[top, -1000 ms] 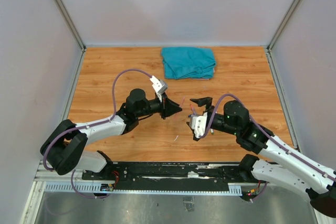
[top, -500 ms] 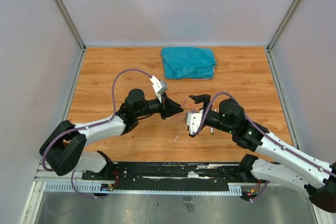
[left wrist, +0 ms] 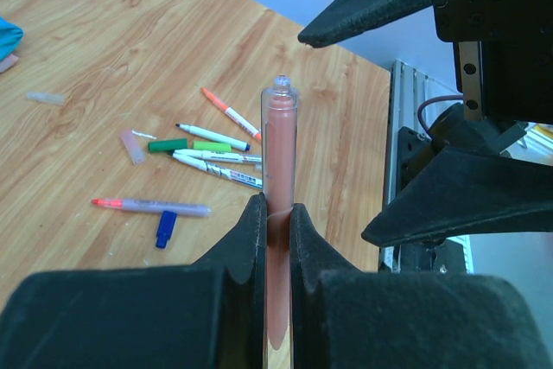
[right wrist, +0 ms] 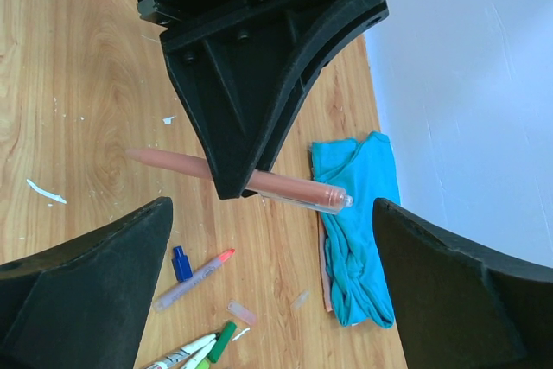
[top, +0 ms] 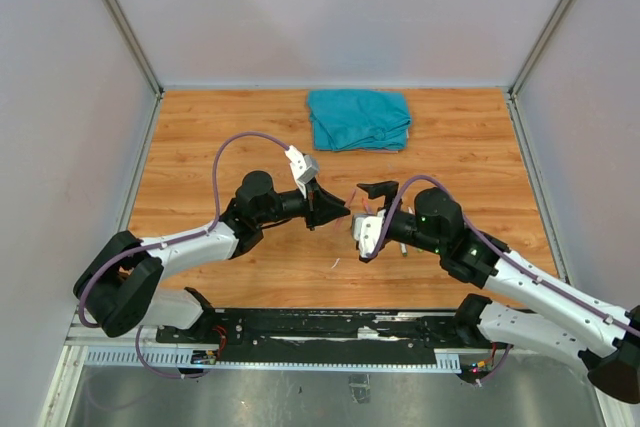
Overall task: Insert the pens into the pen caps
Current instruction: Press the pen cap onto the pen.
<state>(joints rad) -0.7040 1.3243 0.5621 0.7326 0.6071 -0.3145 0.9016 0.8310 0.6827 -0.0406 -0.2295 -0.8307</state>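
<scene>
Pink pen (left wrist: pixel 279 144), clear-barrelled, pinched low on its shaft by the left gripper (left wrist: pixel 275 213). Clenched tight on it, rounded tip well clear of the fingers, tapered tail end sticking out past them on the other side. Held in mid-air above the wooden table (top: pixel 200 147), near the middle, lying crosswise in front of the right gripper (right wrist: pixel 270 203).

Left arm: reaches in from the left base, forearm stretched rightward and roughly level, wrist turned so the pen lies crosswise to the other claw. Right arm: bent at the elbow, forearm swung leftward, claw facing the pen head-on. Spread wide, grasping nothing, one finger to each side of the pen in the right wrist view. Near the pen's tip but apart from it; impossible to tell whether the tip lies between the fingers.

On the table below: loose pens (left wrist: pixel 216 157) in a small cluster, white, green and orange-tipped, uncapped. Just beside them a blue cap (left wrist: pixel 164 229), a pale pink cap (left wrist: pixel 132 146) and, farther off, a clear cap (left wrist: pixel 45 98). Teal cloth (top: pixel 360 119) crumpled at the far edge.

From overhead, held pen barely a thin streak between the two claws. Loose pens and caps mostly hidden under the right arm.
</scene>
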